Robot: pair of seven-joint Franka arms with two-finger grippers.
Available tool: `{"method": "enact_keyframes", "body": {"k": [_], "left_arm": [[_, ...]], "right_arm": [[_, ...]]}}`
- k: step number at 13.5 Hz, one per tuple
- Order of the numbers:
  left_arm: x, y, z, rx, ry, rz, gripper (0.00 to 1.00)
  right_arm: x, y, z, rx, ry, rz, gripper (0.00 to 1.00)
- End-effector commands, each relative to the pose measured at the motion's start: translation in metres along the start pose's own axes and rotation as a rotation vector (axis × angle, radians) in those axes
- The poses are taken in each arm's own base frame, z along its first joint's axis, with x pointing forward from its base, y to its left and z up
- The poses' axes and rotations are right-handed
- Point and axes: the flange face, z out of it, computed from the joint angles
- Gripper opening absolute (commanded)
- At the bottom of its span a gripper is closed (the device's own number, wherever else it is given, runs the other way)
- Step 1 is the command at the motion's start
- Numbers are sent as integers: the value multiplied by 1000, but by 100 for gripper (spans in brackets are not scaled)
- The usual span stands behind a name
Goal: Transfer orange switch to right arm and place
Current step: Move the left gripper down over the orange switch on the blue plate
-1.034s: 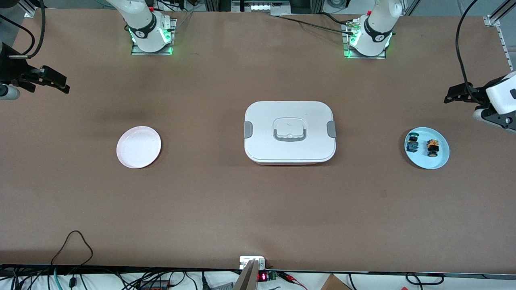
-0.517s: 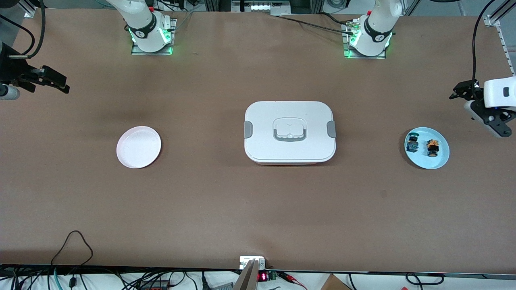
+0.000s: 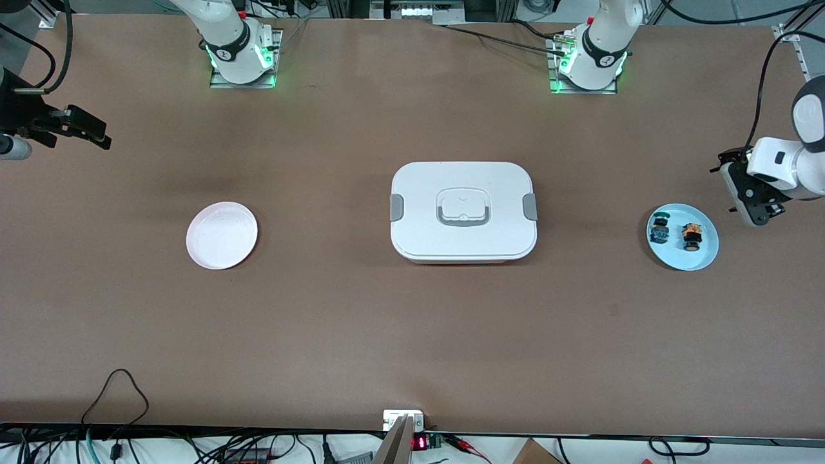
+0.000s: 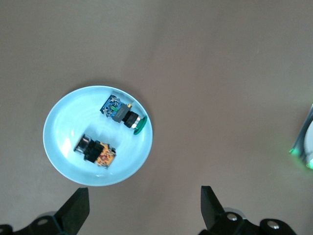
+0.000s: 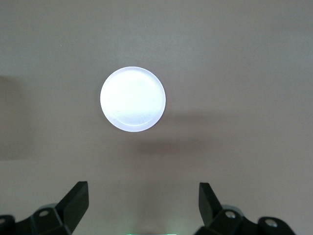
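Since the earlier frames, the left gripper [image 3: 741,193] has swung in from the edge at the left arm's end and now hangs over bare surface [image 3: 412,322] just beside the blue plate [image 3: 706,256]. Nothing else has shifted. Its fingers [image 4: 73,210] are spread wide and hold nothing, as the left wrist view confirms.

The orange switch [image 3: 691,236] lies on its side on the blue plate, untouched. A second switch with blue and green parts [image 3: 659,230] lies on the same plate, just beside the orange one and apart from it, on the side toward the middle of the surface. In the left wrist view the orange switch [image 4: 95,151] sits inside the plate's rim and the green end of the blue and green switch [image 4: 122,113] reaches the rim [image 4: 58,171].

A white lidded box [image 3: 463,211] with grey side clips and a handle stands at the middle of the surface, lid closed. A white plate [image 3: 222,234] lies toward the right arm's end with nothing on it.

The right arm waits. The right gripper [image 3: 84,129] is up over the surface edge at that end, well apart from the white plate [image 5: 133,99]. Its fingers [image 5: 73,203] are also released, wide apart and holding nothing.
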Motion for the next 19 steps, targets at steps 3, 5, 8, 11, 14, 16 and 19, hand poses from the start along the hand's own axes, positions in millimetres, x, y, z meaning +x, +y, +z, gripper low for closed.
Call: {"method": "enact_keyframes", "body": {"k": [3,5,8,11,14,16,19], "left_arm": [[-1,-29,51,38,-8,296,100],[-2,-30,75,84,-14,417,100],[-15,-28,103,152,-20,506,100],[-27,-37,126,178,-18,524,100],[-30,-42,136,195,-19,519,100],[-29,-47,143,219,-24,519,100],[-24,-55,155,241,-30,527,100]], "right_arm": [[-7,1,-4,-15,8,-9,100],[-6,1,-4,-17,8,-9,100],[-6,1,-3,-15,5,-9,100],[-6,1,-3,-17,5,-10,100],[-5,3,-3,-15,7,-6,100],[-5,4,-3,-17,7,-4,100],[-6,3,-4,-15,5,-6,100]]}}
